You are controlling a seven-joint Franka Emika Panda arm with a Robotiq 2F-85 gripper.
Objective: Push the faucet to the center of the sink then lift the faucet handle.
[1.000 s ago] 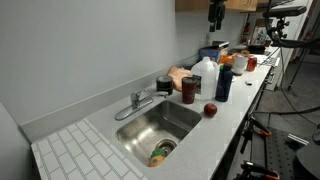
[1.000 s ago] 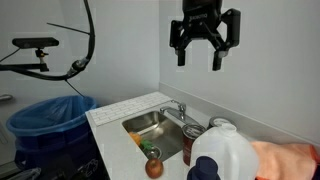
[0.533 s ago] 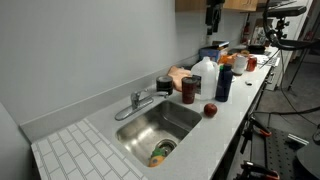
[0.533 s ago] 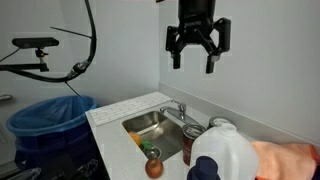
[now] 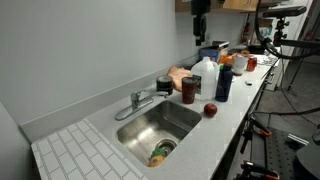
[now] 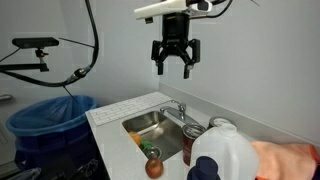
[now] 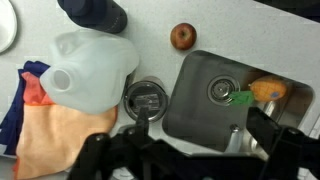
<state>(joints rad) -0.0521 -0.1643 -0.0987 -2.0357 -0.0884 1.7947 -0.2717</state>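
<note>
A chrome faucet [image 5: 137, 100] stands at the back rim of a steel sink [image 5: 160, 124], its spout turned toward one side of the basin; it also shows in the other exterior view [image 6: 178, 108] and at the bottom of the wrist view [image 7: 236, 135]. The sink shows in the wrist view [image 7: 200, 110] too. My gripper [image 6: 175, 66] is open and empty, high in the air above the counter and well clear of the faucet. In the wrist view its dark fingers [image 7: 190, 150] frame the lower edge.
In the sink beside the drain lie an orange and green item [image 5: 160, 152]. On the counter stand a milk jug [image 5: 206, 76], a dark can [image 5: 189, 90], a blue bottle [image 5: 223, 82], a red apple [image 5: 210, 110] and an orange cloth [image 7: 60, 130]. A blue bin [image 6: 45, 118] stands beside the counter.
The gripper has moved a short way toward the sink side and somewhat lower, staying open. The faucet and counter items have not moved.
</note>
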